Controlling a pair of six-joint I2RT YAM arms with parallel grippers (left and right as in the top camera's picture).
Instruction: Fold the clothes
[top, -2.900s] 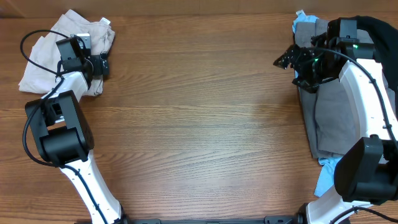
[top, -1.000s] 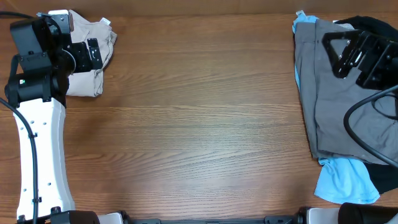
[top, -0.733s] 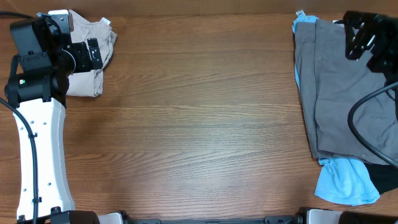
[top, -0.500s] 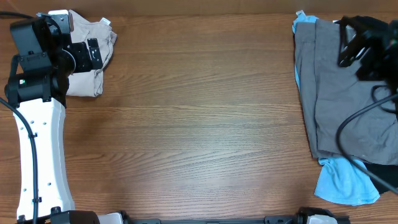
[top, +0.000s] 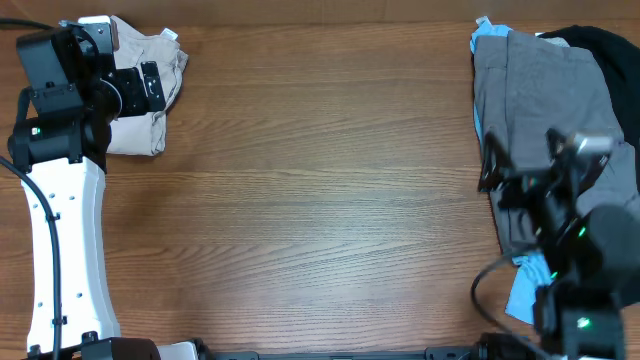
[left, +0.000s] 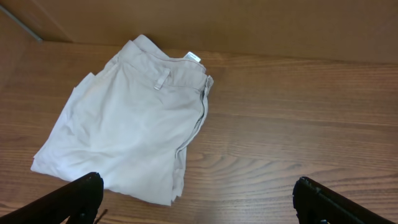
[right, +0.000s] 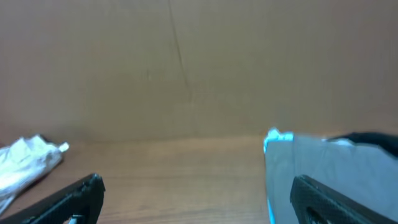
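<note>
Hovering with jaws spread wide and empty, the left gripper (left: 198, 186) has the beige shorts (left: 130, 124) lying on the table (left: 298, 124) just ahead, toward its left finger. The right gripper (right: 198, 183), likewise spread and holding nothing, has the grey garment (right: 323, 174) ahead of its right finger, lying over light blue (top: 560, 290) and black (top: 605, 45) clothes.

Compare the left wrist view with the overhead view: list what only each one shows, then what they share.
Only the left wrist view: the belt loop and fly edge of the khaki shorts, seen unobstructed. Only the overhead view: the grey garment, light blue garment and black garment piled at the right edge, with the right arm above them. Both: the folded khaki shorts, the left tool and the wooden table.
</note>
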